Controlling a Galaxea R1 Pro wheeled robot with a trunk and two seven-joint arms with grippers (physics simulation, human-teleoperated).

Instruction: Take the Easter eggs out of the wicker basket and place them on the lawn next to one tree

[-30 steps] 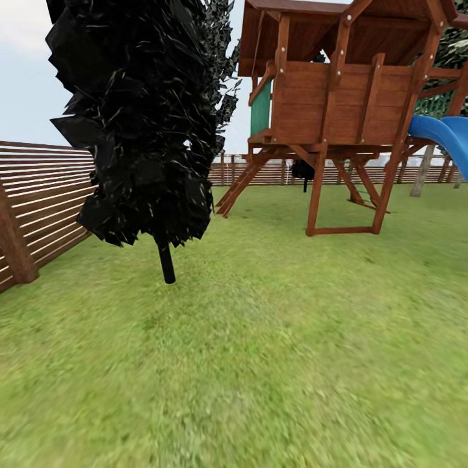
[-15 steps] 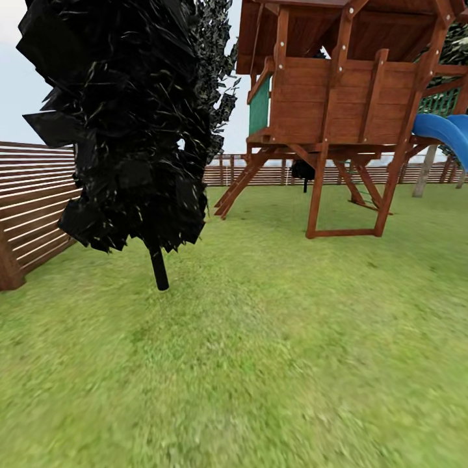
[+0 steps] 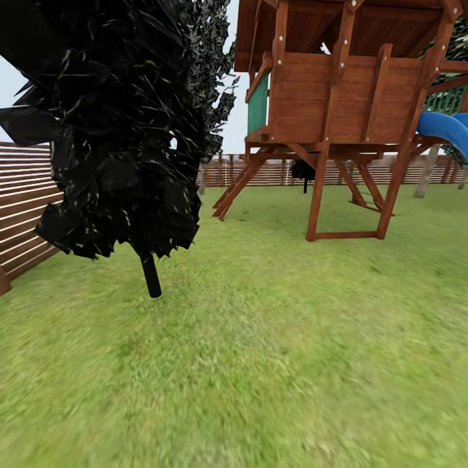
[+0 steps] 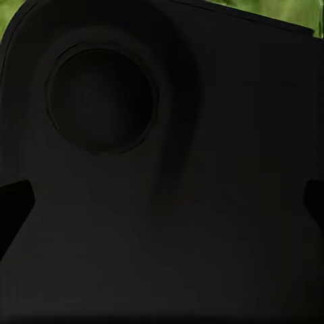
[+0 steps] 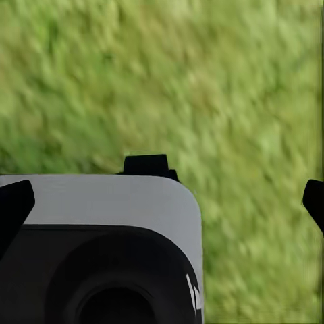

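The Easter eggs and the wicker basket are out of view. Mottled green lawn [image 3: 279, 338] spreads ahead in the head view, inside the garden's slatted brown fence [image 3: 26, 208]. A tree with a thin pale trunk [image 3: 426, 172] stands far off at the right, beside the slide. In the right wrist view my right gripper [image 5: 162, 202] hangs open over grass [image 5: 223, 88], with one dark fingertip [image 5: 13, 206] at each side edge and nothing between them. In the left wrist view my left gripper [image 4: 162, 202] is open too, facing a dark part of the robot's body [image 4: 175, 202].
An all-black columnar tree [image 3: 110, 130] with a black trunk [image 3: 151, 276] stands close at the left. A wooden play tower [image 3: 338, 97] on slanted legs, with a blue slide [image 3: 445, 130], rises ahead at the right. Open grass lies between them.
The whole head view has shifted, so the camera moved. The black tree now looks larger and further left, and less of the fence shows. Nothing in the garden moved.
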